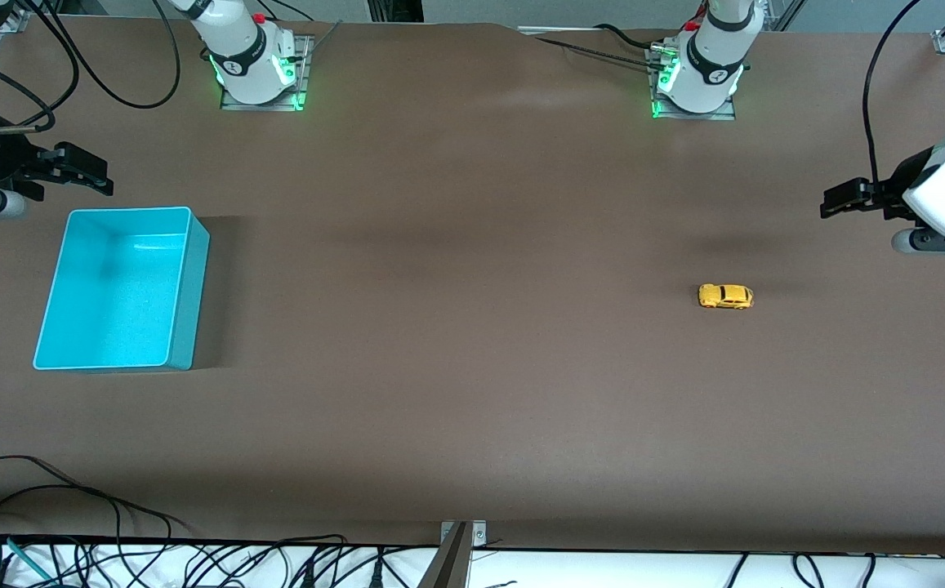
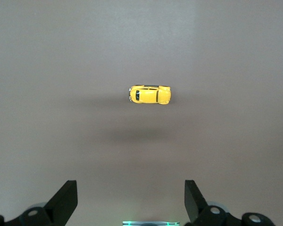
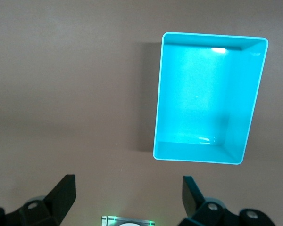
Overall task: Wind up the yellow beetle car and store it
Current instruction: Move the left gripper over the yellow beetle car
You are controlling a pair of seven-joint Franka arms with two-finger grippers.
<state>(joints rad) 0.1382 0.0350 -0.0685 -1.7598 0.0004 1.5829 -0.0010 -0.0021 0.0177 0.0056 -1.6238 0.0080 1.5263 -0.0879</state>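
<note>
While nothing is looking done yet, the table [image 1: 472, 392] is carrying an empty turquoise bin [image 1: 186, 278] at the right arm's end; the left gripper [image 1: 835, 198] and right gripper [image 1: 96, 175] are hanging open and empty, and the yellow beetle car [image 1: 725, 296] is sitting unwound on the table at the left arm's end, well apart from the bin.

Likely a robotics lab: 2 bolted arm bases [image 1: 256, 61], loose cables [image 1: 72, 523].

Both white robot arms run off the front view's side edges. The tiny yellow beetle-shaped toy car [image 1: 725, 296] shows too small to make out its wheels. In both wrist views, the black jaws are cropped at the frame's edge.
</note>
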